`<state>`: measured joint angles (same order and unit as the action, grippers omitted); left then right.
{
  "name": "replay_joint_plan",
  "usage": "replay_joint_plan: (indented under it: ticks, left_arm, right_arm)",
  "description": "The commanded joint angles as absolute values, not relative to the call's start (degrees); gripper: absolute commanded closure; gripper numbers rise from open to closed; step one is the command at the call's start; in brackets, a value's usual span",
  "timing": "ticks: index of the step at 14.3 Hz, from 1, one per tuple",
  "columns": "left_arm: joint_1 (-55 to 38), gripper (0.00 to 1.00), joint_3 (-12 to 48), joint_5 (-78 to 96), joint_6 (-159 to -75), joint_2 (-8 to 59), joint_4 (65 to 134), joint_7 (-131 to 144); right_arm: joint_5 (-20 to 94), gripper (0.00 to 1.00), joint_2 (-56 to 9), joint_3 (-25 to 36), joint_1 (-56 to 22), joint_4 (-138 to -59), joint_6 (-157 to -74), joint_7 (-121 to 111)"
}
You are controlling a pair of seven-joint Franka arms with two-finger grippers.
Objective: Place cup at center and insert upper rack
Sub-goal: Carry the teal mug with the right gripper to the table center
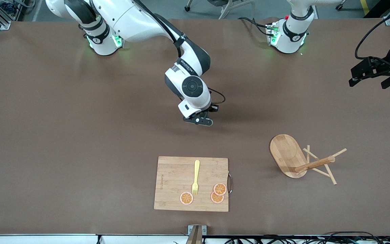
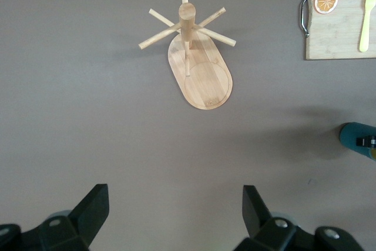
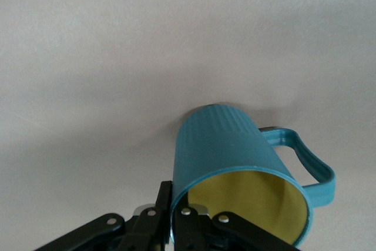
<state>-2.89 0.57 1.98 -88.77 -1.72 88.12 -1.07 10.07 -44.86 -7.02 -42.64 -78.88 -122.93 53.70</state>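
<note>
The cup [image 3: 223, 151] is teal with a yellow inside and one side handle. My right gripper [image 3: 176, 204] is shut on its rim, one finger inside and one outside. The cup's bottom is at the table surface. In the front view my right gripper [image 1: 200, 120] is over the table's middle and hides the cup. The cup's edge also shows in the left wrist view [image 2: 359, 139]. The upper rack [image 1: 288, 156] stands upright toward the left arm's end, its base on the table; it also shows in the left wrist view [image 2: 200, 72]. My left gripper [image 1: 357, 76] waits open and empty [image 2: 176, 195] over that end of the table.
A rectangular bamboo cutting board [image 1: 174, 183] with a metal handle lies nearer the front camera than my right gripper. It carries a yellow fork [image 1: 195, 178] and three orange slices [image 1: 186, 198]. The board also shows in the left wrist view [image 2: 341, 33].
</note>
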Motion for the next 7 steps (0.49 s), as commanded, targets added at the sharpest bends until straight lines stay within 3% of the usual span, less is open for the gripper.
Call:
replay_joint_plan:
  ticks: [1, 2, 4, 5, 6, 7]
  left_arm:
    - [-2.7, 0.00, 1.0, 1.1, -88.5, -1.6, 87.5, -0.9]
    - [-2.7, 0.00, 1.0, 1.1, -88.5, -1.6, 87.5, -0.9]
    - [-2.7, 0.00, 1.0, 1.1, -88.5, -1.6, 87.5, -0.9]
    - [-2.7, 0.00, 1.0, 1.1, -88.5, -1.6, 87.5, -0.9]
    - [-2.7, 0.00, 1.0, 1.1, -88.5, -1.6, 87.5, -0.9]
    - [-2.7, 0.00, 1.0, 1.1, -88.5, -1.6, 87.5, -0.9]
  right_arm:
    - [10.7, 0.96, -46.1, -6.5, -43.9, -77.1, -122.4, 52.0]
    - [10.7, 0.95, -46.2, -6.5, -43.9, -77.1, -122.4, 51.9]
    - [10.8, 0.80, -47.0, -6.5, -43.9, -76.7, -123.5, 51.9]
    - [10.8, 0.57, -47.0, -6.5, -43.9, -76.7, -124.3, 52.0]
    - [10.8, 0.20, -46.9, -6.5, -43.9, -76.6, -124.4, 52.0]
    - [10.7, 0.00, -46.9, -6.5, -43.9, -76.4, -124.5, 52.1]
